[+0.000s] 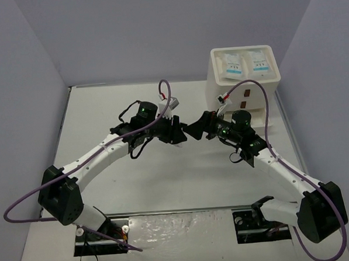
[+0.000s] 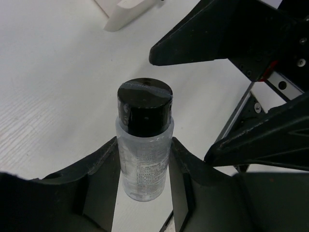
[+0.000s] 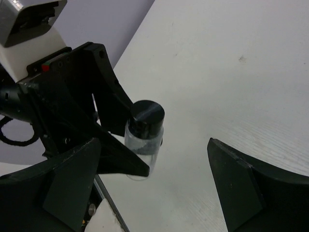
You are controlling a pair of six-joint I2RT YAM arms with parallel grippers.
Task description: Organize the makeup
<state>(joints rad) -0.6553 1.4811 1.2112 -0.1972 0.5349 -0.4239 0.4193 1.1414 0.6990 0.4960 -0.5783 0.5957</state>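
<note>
- A small clear vial (image 2: 144,162) with a black cap (image 2: 145,104) is held upright above the table, between the two arms near mid-scene.
- The left gripper (image 2: 145,169) is clamped narrow on the vial's lower body.
- The right gripper (image 3: 159,181) stands wide, with the vial ahead between its fingers, touching nothing.
- The vial looks light, rigid and smooth, so probably slippery and perhaps breakable. The best hold is likely across the clear body just under the cap.
- The white table (image 3: 241,72) is matte and finely grained.
- A white drawer box (image 1: 266,93) at the far right carries two sachets (image 1: 232,64) on top.
- Pale purple walls (image 1: 128,33) enclose three sides.
</note>
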